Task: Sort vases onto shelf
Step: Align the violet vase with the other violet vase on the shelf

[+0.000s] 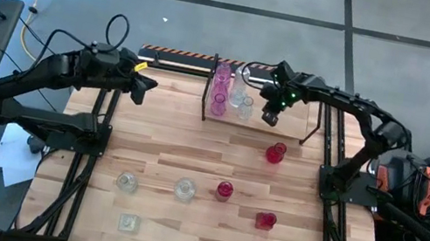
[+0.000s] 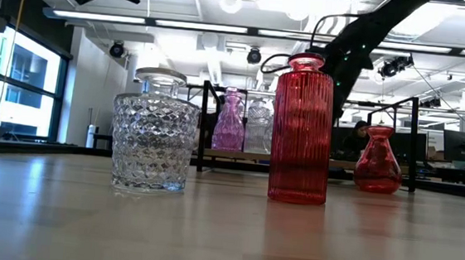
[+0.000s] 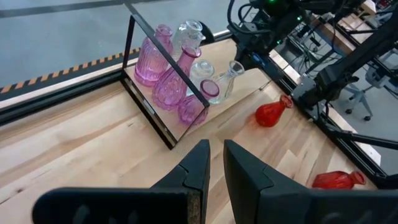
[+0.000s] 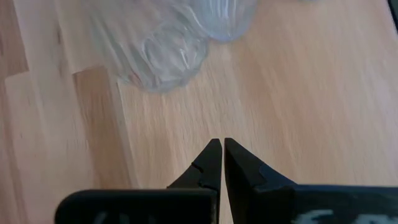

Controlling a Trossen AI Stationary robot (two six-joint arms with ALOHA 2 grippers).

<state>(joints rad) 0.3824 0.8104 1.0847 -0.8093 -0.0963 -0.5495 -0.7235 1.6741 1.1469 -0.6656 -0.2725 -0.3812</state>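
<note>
The shelf [image 1: 262,102] is sitting at the far edge of the worktop [image 1: 192,148], and pink vases [image 1: 220,90] and clear vases [image 1: 241,98] are crowding its left end. My right arm is reaching in from the right side, elbow high, and my right gripper [image 1: 270,115] is hanging over the shelf board just beside the clear vases. Its fingers [image 4: 211,163] are nearly pressed together and gripping nothing; in the right wrist view clear glass is lying just ahead of the tips. My left arm is stretching along the far left of the worktop, and my left gripper [image 1: 147,85] is pointing toward the shelf, well apart from it, fingers almost closed and empty. Out on the worktop a red vase [image 1: 275,153] is standing near the shelf. Closer in, two clear vases [image 1: 155,185], a red ribbed bottle [image 1: 225,191], another red vase [image 1: 265,221] and a clear glass [image 1: 127,223] are standing apart.
</note>
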